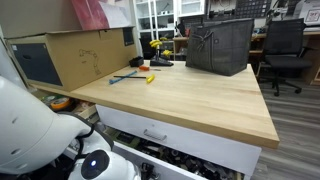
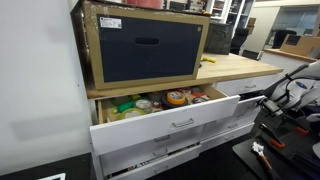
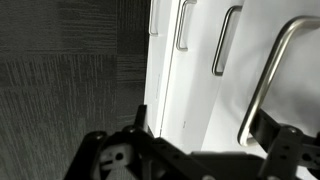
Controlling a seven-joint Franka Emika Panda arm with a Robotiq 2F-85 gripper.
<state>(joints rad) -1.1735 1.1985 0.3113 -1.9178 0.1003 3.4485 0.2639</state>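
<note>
My gripper (image 3: 200, 130) is open, its two dark fingers spread in front of a white drawer front (image 3: 200, 75). A curved metal handle (image 3: 262, 85) sits just inside the right-hand finger, and I cannot tell whether they touch. Three more handles (image 3: 225, 40) show further along the drawer fronts. In an exterior view the gripper (image 2: 267, 100) is at the right side of the white cabinet, next to a partly open drawer (image 2: 240, 88). The top left drawer (image 2: 165, 122) stands pulled out with rolls of tape inside. The gripper holds nothing.
A large cardboard box (image 2: 145, 45) sits on the wooden top (image 1: 190, 95). A dark grey fabric bag (image 1: 220, 45) and small tools (image 1: 135, 76) also lie on it. An office chair (image 1: 285, 50) stands behind. The white robot arm (image 1: 40, 130) fills the lower left. Dark carpet (image 3: 60, 80) lies below.
</note>
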